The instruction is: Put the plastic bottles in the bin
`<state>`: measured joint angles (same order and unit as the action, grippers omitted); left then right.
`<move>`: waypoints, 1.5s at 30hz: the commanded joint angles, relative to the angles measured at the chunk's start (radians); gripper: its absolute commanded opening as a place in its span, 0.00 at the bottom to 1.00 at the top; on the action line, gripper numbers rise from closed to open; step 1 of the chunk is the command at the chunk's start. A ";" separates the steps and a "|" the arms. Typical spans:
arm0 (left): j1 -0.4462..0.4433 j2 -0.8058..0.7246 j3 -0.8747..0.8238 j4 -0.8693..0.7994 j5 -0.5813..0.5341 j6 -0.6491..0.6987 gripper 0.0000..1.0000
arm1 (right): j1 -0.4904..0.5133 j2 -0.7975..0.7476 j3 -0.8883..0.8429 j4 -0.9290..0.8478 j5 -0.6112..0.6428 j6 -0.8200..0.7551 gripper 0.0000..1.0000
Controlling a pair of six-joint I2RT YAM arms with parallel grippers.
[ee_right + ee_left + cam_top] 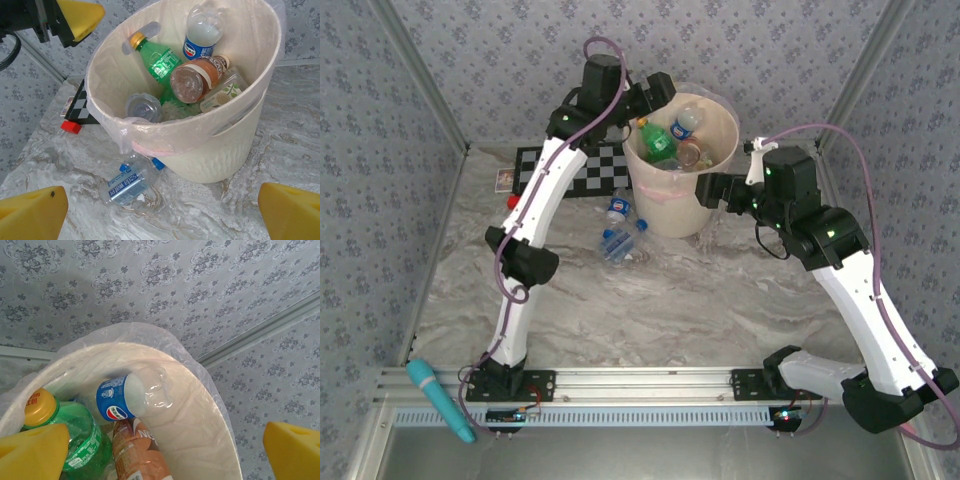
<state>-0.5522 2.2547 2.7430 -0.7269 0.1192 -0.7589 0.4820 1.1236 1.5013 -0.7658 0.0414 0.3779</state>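
- Left wrist view: the left gripper [161, 457] is held wide open, with a yellow fingertip [31, 450] at each lower corner and nothing clasped between them.
- Directly beneath it the bin [212, 405] is seen from above, with a clear liner [150, 332] folded over its rim.
- Inside the bin a blue-labelled Pepsi bottle [131, 397] is propped against the far wall. A green bottle [80, 437] with a yellow cap and a brown-labelled bottle [140, 450] lie nearer the fingers.
- In the right wrist view the right gripper [161, 215] is likewise spread wide and empty. It is held high over the marble table [280, 145] and pointed at the bin's outer wall.
- A clear soda water bottle [127, 182] lies on its side on the table between this gripper and the foot of the bin, just beside the wall.
- In the top external view a second blue-labelled bottle [618, 205] is seen on the table next to it, also close to the bin.
- A red block [71, 127] and a checkerboard [82, 107] lie to the left of the bin, well apart from both grippers.
- The left arm [545, 190] is stretched from its base up and across to the bin's far left rim, with its wrist raised above the opening.
- The right arm [860, 290] is folded out to the right, and its forearm is angled back towards the bin's right side.
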 commanded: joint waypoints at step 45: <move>0.003 -0.901 -1.621 0.147 -0.095 0.356 0.89 | 0.097 0.121 0.119 0.022 0.067 -0.024 0.99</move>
<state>-0.5198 1.3506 1.1397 -0.6266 0.0181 -0.4603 0.5766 1.2423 1.5879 -0.7300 0.0879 0.3725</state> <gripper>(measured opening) 0.893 0.995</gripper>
